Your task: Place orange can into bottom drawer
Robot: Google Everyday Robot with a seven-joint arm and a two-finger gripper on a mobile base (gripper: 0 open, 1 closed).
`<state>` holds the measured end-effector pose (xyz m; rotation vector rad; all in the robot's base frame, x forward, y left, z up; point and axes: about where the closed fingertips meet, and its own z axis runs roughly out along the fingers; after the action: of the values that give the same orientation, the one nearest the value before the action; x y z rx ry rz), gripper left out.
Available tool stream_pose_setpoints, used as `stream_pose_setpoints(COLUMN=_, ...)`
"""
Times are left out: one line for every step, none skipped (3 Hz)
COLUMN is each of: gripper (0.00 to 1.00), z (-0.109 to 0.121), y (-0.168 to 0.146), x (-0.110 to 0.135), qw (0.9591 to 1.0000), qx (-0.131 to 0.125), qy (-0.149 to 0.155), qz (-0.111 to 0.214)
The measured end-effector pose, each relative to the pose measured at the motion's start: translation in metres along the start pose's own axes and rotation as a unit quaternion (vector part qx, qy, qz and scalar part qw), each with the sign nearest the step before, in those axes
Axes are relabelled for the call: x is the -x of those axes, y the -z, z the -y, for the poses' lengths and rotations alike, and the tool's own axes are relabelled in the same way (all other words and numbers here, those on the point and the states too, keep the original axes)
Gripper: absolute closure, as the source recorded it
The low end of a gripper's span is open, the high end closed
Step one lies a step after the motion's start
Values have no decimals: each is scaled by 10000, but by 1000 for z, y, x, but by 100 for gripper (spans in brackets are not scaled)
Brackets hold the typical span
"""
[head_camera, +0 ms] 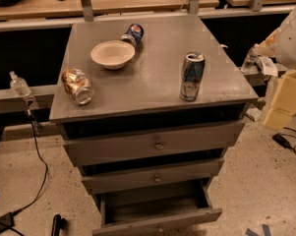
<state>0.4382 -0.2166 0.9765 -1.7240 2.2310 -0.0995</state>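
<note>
Cabinet top, bowl, orange can, blue cans

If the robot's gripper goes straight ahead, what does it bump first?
The gripper shows at the right edge, right of the cabinet top. Probably the cabinet first, though depth is unclear.

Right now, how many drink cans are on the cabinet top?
3. The orange can lies on its side front left; the blue-and-silver can stands upright at right; the dark blue can lies behind the bowl. The tool is partly in view.
</note>
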Motion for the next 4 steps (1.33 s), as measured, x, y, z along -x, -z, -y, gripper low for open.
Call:
stream_pose_setpoints(gripper=0, z=0, y=0, x=0, qw=10000, qx=-1, qy=0, qz=0)
stream_pose_setpoints(gripper=0, z=3, y=0, x=8, qw=9996, qx=-34, qy=22, qz=276)
stream_pose_setpoints(gripper=0, z=29, y=-15, x=34, qw=9989, qx=57, qy=78, qz=449)
stream_pose_setpoints(gripper=0, z=80, y=-39, x=103, qw=9976, qx=128, qy=340, qz=595)
